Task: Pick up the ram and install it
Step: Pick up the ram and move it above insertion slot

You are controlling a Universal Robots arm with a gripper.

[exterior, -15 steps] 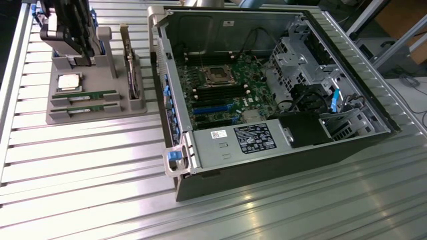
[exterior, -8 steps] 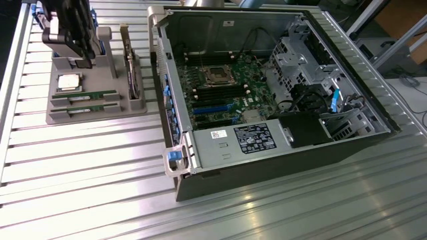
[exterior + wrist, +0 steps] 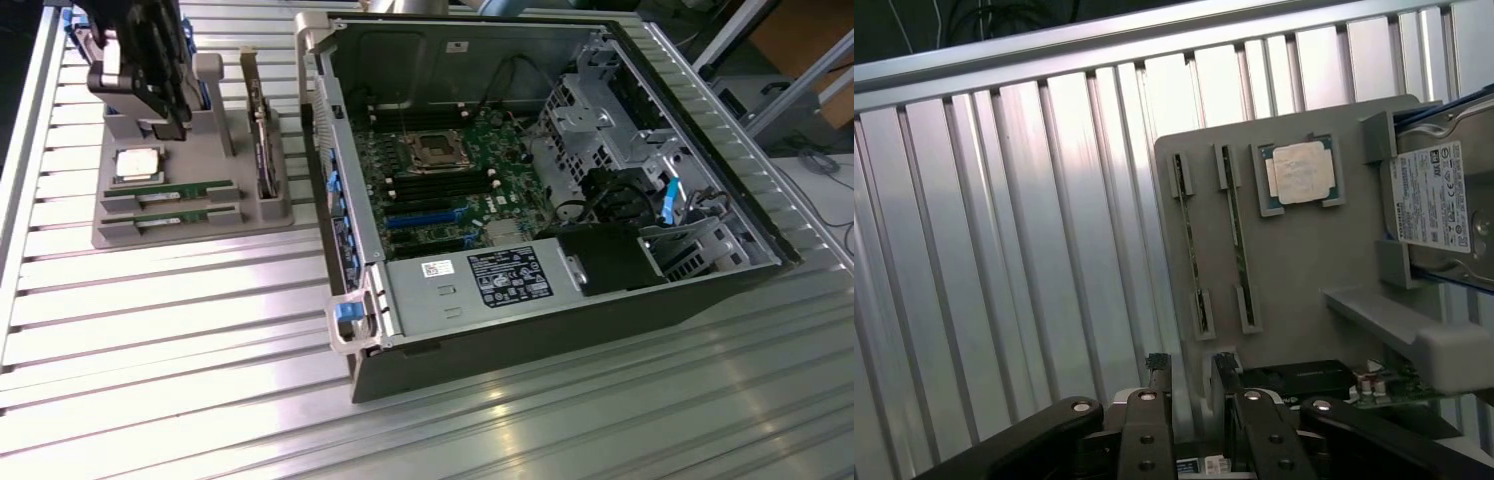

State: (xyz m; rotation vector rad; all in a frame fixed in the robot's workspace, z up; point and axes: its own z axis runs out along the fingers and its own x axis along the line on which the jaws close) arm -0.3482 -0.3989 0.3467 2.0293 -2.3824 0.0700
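- The fingers [image 3: 1158, 372] of my gripper [image 3: 1192, 372] are only a little apart, with nothing between them and nothing touched.
- In the exterior view the gripper hangs above the far end of the grey holder [image 3: 187, 236], at about twelve o'clock from the processor [image 3: 138, 163].
- The ram [image 3: 171, 191] rests on edge in its end cradles on that holder, at six o'clock from the processor, not yet lifted.
- A second ram stick [image 3: 171, 215] lies just beside it, parallel, further toward six o'clock.
- The green card [image 3: 263, 150] stands upright at three o'clock from the processor.
- The open case [image 3: 507, 355] lies at three o'clock from the holder, its motherboard [image 3: 454, 190] exposed.
- I judge the ram to be light, thin and stiff, but brittle under a twist, with chips and edge contacts I would rather not squeeze.
- I would pinch it across its flat faces at mid-length, between the two cradles, where the exposed edge is free.
- With so narrow a grip, I expect an off-centre hold to let it tilt, and the neighbouring stick leaves little room for a finger.
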